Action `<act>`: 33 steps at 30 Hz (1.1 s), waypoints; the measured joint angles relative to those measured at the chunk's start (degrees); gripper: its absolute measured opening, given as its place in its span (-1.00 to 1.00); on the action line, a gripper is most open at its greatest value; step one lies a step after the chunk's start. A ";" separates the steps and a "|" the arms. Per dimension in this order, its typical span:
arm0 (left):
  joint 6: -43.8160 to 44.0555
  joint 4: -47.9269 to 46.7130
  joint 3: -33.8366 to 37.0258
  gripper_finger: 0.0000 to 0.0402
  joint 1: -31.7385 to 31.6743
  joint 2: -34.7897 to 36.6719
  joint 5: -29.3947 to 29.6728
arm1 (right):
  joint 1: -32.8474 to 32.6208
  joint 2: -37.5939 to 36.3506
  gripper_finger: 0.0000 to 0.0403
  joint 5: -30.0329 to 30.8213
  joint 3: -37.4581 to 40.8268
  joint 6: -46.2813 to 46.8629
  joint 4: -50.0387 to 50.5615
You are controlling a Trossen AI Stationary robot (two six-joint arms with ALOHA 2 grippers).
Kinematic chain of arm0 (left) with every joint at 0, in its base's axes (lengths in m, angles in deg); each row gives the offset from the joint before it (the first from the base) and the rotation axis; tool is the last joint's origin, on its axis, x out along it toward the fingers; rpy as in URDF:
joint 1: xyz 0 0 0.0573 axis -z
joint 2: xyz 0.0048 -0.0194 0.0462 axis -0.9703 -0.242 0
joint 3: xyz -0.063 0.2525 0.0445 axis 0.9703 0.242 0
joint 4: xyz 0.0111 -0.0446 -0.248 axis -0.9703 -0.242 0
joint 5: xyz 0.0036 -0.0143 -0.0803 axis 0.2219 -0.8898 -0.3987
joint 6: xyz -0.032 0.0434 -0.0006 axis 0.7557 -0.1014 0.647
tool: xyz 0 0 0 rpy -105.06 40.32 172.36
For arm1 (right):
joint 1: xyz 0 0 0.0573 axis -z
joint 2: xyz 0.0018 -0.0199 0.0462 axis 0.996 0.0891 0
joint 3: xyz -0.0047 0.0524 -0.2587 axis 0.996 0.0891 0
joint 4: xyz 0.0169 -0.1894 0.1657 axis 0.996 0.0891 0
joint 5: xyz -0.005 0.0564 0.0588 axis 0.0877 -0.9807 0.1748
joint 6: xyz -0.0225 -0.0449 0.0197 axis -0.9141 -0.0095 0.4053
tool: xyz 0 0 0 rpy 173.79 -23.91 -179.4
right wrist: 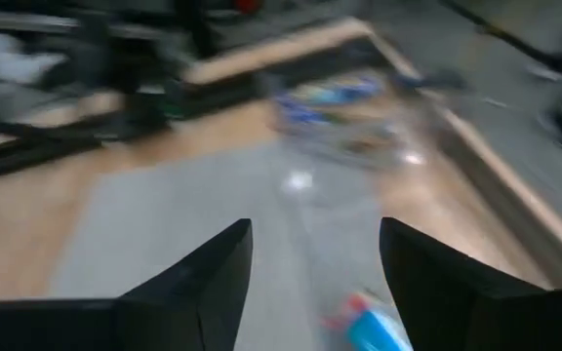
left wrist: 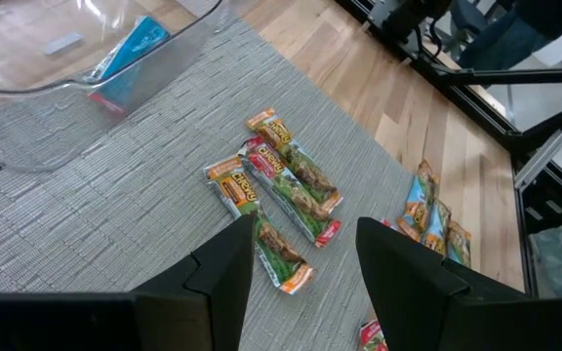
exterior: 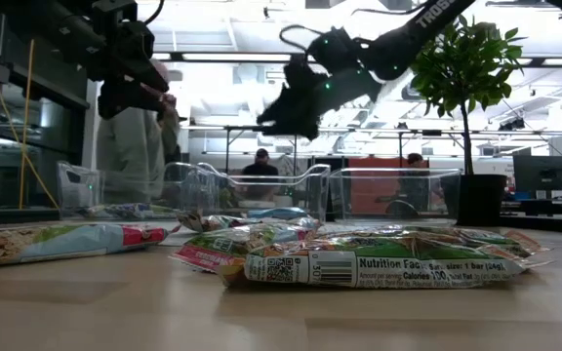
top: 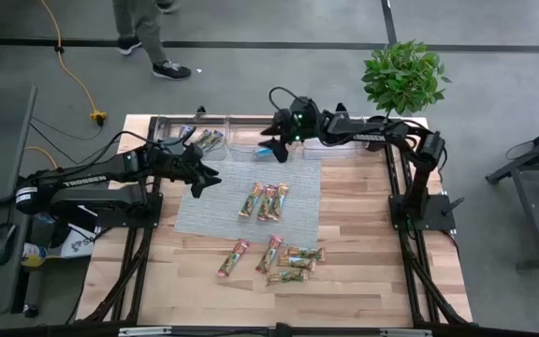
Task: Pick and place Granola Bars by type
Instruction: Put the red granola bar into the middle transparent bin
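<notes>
Three Granola Bars (left wrist: 279, 190) are lying side by side on the grey mat (left wrist: 115, 205), just ahead of the left gripper (left wrist: 301, 263), long axes slanting across its wide, empty jaws. The right gripper (right wrist: 315, 263), spread and empty, is hovering farther off, over a blue bar (right wrist: 364, 317).

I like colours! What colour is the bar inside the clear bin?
Bright blue bar, red at one end, seen best in the left wrist view.

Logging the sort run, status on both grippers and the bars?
Left gripper open over mat, empty. Right gripper open above clear bins, empty; blue bar below it. Three granola bars on mat, more on wood. Nothing blocking.
</notes>
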 joint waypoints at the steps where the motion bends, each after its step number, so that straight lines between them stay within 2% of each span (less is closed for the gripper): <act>1: -0.01 0.00 0.00 -0.11 0.00 0.00 0.00 | -0.73 0.00 0.05 -1.83 0.00 -0.83 -0.31; 3: -0.07 -0.02 0.00 -0.11 0.00 0.00 0.00 | -2.24 0.00 0.04 -4.27 0.00 -3.22 0.08; 5: -0.07 -0.21 0.00 -0.11 0.00 0.00 0.03 | -3.98 0.00 0.04 -4.07 -0.07 -5.55 0.72; 8: -0.07 -0.44 0.00 -0.11 0.00 0.00 0.15 | -6.81 0.02 0.03 -0.09 -2.96 -10.11 6.08; 15: -0.07 -1.57 0.00 -0.11 0.00 0.00 0.52 | -13.43 0.00 0.03 11.16 -13.36 -28.88 24.72; 19: -0.07 -1.81 0.00 -0.11 0.00 0.00 0.52 | -14.90 -0.02 0.02 15.17 -14.86 -36.53 31.18; 21: -0.07 -1.83 0.00 -0.11 0.00 0.00 0.57 | -15.02 -0.02 0.02 17.77 -14.39 -36.61 32.79; 23: -0.07 -1.81 -0.01 -0.11 0.00 0.00 0.57 | -15.02 -0.02 0.02 20.94 -13.63 -31.15 33.58; 27: -0.04 -1.81 0.00 -0.11 0.00 0.00 0.57 | -14.65 0.00 0.02 27.36 -13.09 -6.33 35.97; 30: -0.04 -1.81 0.00 -0.11 0.00 0.01 0.57 | -14.48 0.00 0.02 28.51 -13.09 7.35 39.24; 33: 0.03 -1.81 0.00 -0.11 -0.01 0.00 0.19 | -14.97 0.28 0.02 28.65 -13.09 16.88 41.18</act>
